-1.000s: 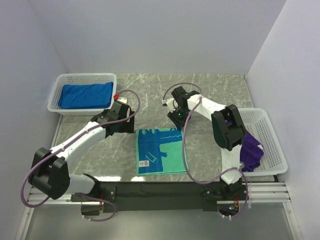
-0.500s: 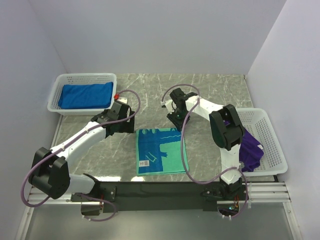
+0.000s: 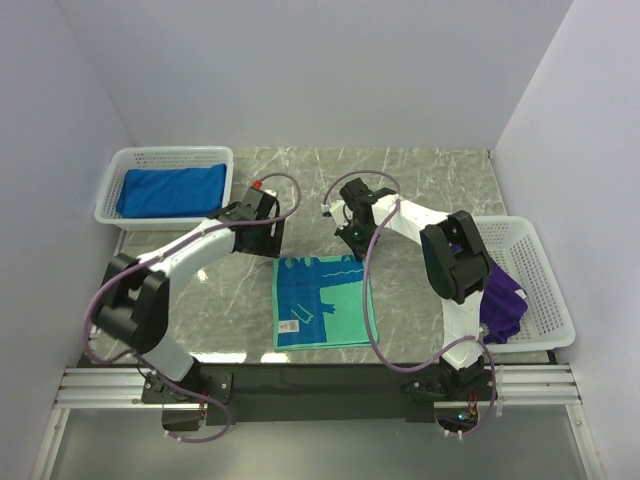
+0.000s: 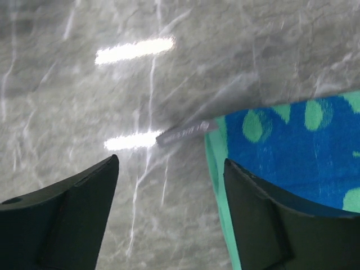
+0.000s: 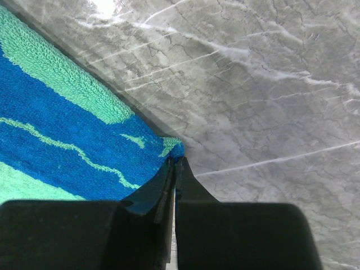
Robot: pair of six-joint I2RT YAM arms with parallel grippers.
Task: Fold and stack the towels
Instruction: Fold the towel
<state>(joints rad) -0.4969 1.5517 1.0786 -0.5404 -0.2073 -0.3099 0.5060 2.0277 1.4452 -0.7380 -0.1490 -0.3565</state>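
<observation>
Teal-and-blue towel (image 3: pixel 322 302) flat on table (image 3: pixel 420 180), centre. Right gripper (image 5: pixel 174 163) pinched tight on its far right corner. Left gripper (image 4: pixel 170 164) spread wide above far left corner, holding nothing.

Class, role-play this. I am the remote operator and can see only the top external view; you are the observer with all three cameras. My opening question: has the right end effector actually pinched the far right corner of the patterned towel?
Observer: Yes. The right wrist view shows the right end effector shut on that corner of the teal-and-blue towel, with a tuft of cloth poking out past the tips.
Operator: And the left one, at the other far corner?
Observer: The left wrist view shows the left end effector open and gripping nothing. One finger is over bare marble table, the other over the towel's green edge, and a grey tag sticks out from the corner just ahead.
</observation>
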